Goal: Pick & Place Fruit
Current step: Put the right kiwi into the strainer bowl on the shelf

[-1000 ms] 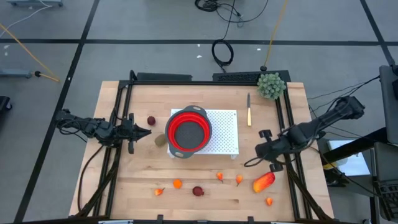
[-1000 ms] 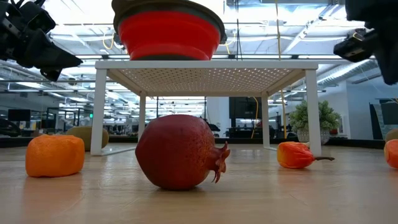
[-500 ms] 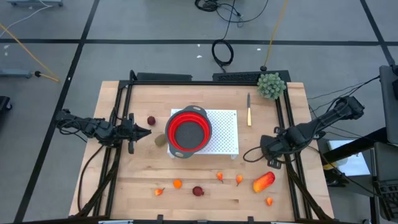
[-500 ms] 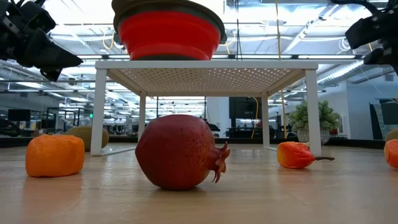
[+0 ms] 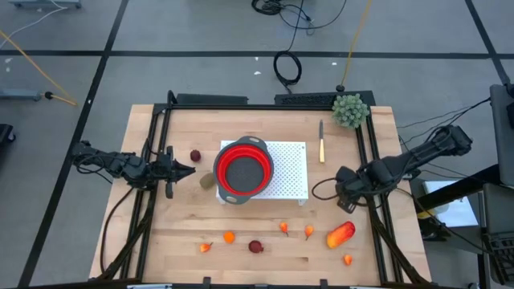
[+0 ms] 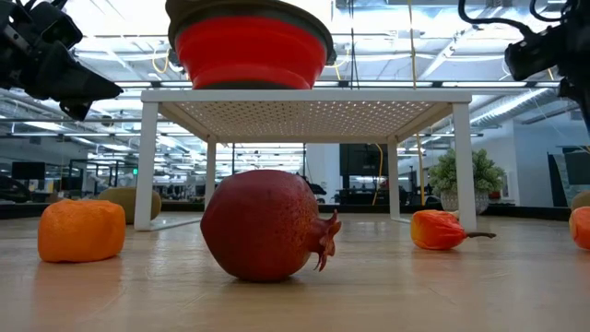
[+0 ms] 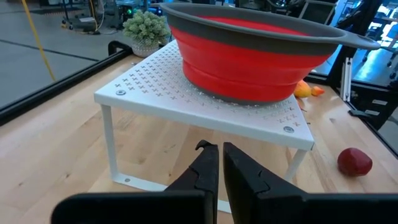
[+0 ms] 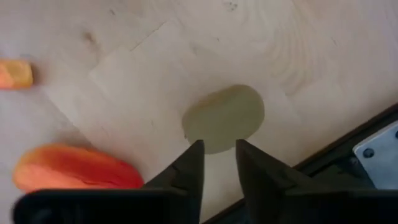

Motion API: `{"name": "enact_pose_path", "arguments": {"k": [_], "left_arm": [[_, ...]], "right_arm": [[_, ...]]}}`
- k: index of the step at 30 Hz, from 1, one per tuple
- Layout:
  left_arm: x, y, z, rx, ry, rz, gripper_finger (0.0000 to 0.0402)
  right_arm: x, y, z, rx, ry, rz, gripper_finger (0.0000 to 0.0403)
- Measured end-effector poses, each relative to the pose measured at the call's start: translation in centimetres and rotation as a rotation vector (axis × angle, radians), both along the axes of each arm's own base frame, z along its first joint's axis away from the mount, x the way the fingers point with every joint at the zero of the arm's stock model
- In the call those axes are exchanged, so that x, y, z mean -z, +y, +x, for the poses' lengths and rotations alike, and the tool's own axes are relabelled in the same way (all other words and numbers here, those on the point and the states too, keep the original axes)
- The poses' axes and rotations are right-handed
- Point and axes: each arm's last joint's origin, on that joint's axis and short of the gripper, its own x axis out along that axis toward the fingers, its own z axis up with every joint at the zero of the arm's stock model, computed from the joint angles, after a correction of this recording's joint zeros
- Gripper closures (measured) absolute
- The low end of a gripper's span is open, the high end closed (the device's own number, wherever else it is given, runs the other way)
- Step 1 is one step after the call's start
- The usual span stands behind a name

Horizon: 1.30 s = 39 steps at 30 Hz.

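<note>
The right gripper (image 8: 214, 163) shows its jaws a little parted with nothing between them, hanging over a brown-green oval fruit on the worktop (image 5: 265, 241), with the red-orange oblong (image 8: 78, 167) just off to one side and a small orange bit (image 8: 15, 73) farther out. That reads as the approach step: the right arm appears to be lining up on the brown-green oval, and the next move calls for parting wider, then coming down over it and closing. The left gripper (image 7: 219, 167) has its jaws clenched on nothing, pointing at the white rack (image 7: 186, 99) that carries the red bowl (image 7: 249, 50); that arm waits at the worktop's left side. From above, the fruit is spread out: a dark red ball (image 5: 195, 156) and a brown oval (image 5: 207, 181) left of the rack, and along the near edge small orange bits, another dark red ball (image 5: 255, 246) and the oblong (image 5: 340, 234), with the right gripper (image 5: 343, 184) apart from it toward the rack. Only the high view gives this layout, along with the knife (image 5: 321, 142) and green bush (image 5: 350, 110) at the far edge. The low view alone shows the near red ball (image 6: 265, 224) is stemmed like a pomegranate; it and the left wrist view show that the rack stands on legs with open space beneath. Only the wrist views settle how the jaws stand.
</note>
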Motion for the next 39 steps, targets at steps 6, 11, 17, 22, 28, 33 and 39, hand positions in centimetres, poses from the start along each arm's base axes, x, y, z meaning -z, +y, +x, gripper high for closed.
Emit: {"name": "enact_pose_path", "arguments": {"k": [6, 11, 17, 22, 28, 33, 39], "left_arm": [[0.0, 0.0, 0.0, 0.001, 0.0, 0.001, 0.038], [0.0, 0.0, 0.0, 0.001, 0.0, 0.0, 0.038], [0.0, 0.0, 0.0, 0.001, 0.0, 0.0, 0.038], [0.0, 0.0, 0.0, 0.001, 0.0, -0.001, 0.038], [0.0, 0.0, 0.0, 0.001, 0.0, -0.001, 0.038], [0.0, 0.0, 0.0, 0.002, 0.0, 0.002, 0.038], [0.0, 0.0, 0.0, 0.001, -0.001, -0.002, 0.038]], "right_arm": [[0.0, -0.3, 0.1, 0.095, 0.024, 0.062, 0.0237], [0.0, -0.5, 0.2, 0.125, 0.031, 0.079, 0.0181], [0.0, -1.0, 0.4, 0.16, 0.028, 0.077, 0.0133], [0.0, -1.3, 0.5, 0.184, 0.023, 0.078, 0.0113], [0.8, -1.6, 0.4, 0.24, 0.045, 0.072, 0.0112], [2.8, -1.8, -0.3, 0.26, 0.096, 0.049, 0.0114], [3.5, -1.8, -0.4, 0.28, 0.096, 0.045, 0.0115]]}}
